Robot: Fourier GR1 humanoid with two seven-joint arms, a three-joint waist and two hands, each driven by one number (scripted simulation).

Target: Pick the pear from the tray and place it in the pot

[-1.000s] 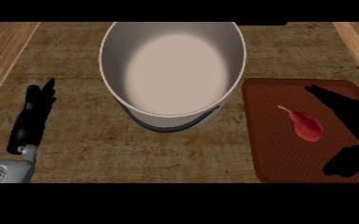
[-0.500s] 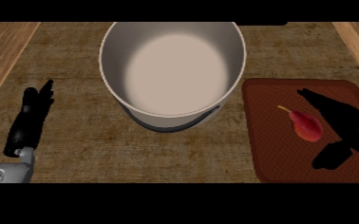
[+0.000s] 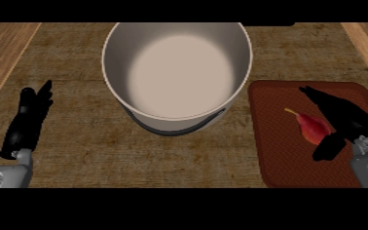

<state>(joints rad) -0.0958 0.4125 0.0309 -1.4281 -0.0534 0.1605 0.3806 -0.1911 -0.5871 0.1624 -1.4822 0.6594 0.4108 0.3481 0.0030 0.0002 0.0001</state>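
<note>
Tray: pear partly under right hand

Right side of pear behind right robot hand; right rim of tray off-view.

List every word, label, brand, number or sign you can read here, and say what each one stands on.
There are none: no text can be read anywhere in the head view.
The pot, the tray, the pear, the counter, the left hand and the right hand all show plain surfaces, with no words, labels, brands, numbers or signs.
</note>
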